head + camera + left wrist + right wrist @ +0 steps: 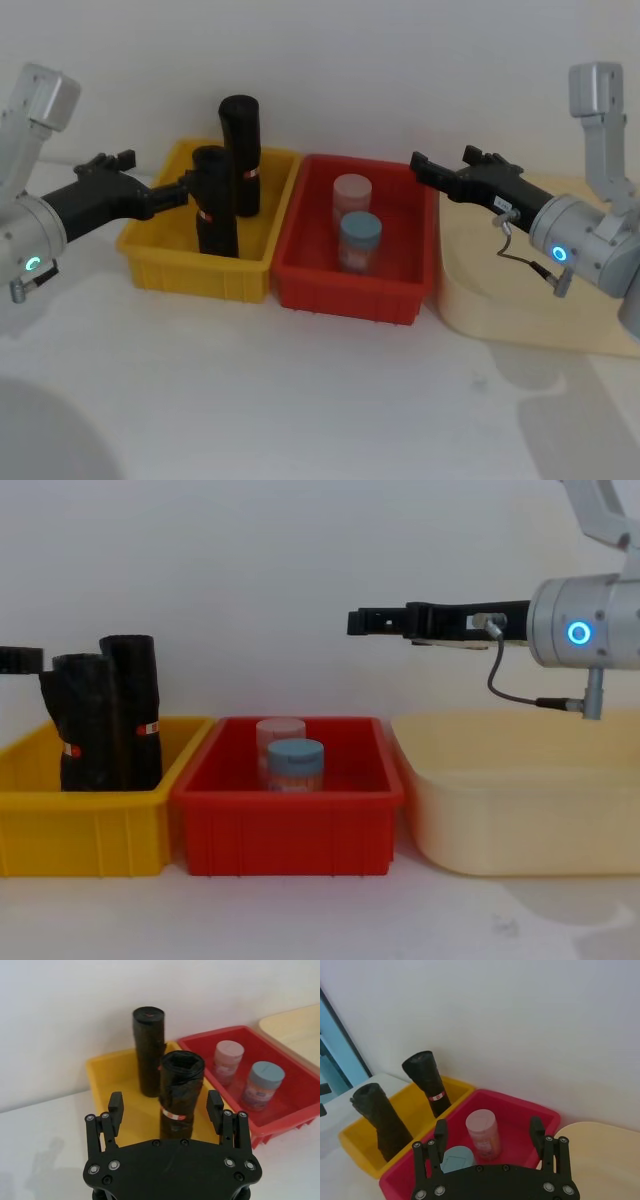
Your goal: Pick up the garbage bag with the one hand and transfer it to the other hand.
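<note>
Left gripper open at the garbage bag in the yellow bin.

We see its two fingers spread wide, one on each side of the roll's upper part, with a gap showing on both sides. The garbage bag stands upright, its long axis vertical and its hollow core end facing up, with a red-and-white band low on its side. A second roll stands just behind it in the same bin, also upright. Next to the yellow bin we find a red bin holding a pink-lidded jar and, nearer us, a blue-lidded jar. The right gripper hangs above the red bin's right side, fingers parted and holding nothing, with a beige tub beside that bin.
</note>
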Available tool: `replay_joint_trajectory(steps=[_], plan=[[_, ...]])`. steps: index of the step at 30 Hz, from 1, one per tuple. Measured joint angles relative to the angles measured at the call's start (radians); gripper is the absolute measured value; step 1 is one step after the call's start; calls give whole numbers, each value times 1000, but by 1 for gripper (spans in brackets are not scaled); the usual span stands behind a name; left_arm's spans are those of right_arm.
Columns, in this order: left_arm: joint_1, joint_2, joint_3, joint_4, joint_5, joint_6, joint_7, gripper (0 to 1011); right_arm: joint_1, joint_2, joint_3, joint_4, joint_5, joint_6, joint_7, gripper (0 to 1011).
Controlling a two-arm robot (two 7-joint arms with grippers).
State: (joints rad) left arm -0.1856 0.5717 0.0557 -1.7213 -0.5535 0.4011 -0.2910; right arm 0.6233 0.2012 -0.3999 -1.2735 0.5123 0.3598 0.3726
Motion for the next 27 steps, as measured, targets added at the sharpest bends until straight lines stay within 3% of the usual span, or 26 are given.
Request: replay_joint_trajectory(steps=[10, 27], plan=[[-90, -21, 67, 119, -17, -38, -92, 1000, 27, -1, -2, 47, 4, -12, -2, 1000], [-229, -80, 174, 269, 16, -87, -125, 1000, 43, 32, 19, 72, 39, -14, 13, 1000]])
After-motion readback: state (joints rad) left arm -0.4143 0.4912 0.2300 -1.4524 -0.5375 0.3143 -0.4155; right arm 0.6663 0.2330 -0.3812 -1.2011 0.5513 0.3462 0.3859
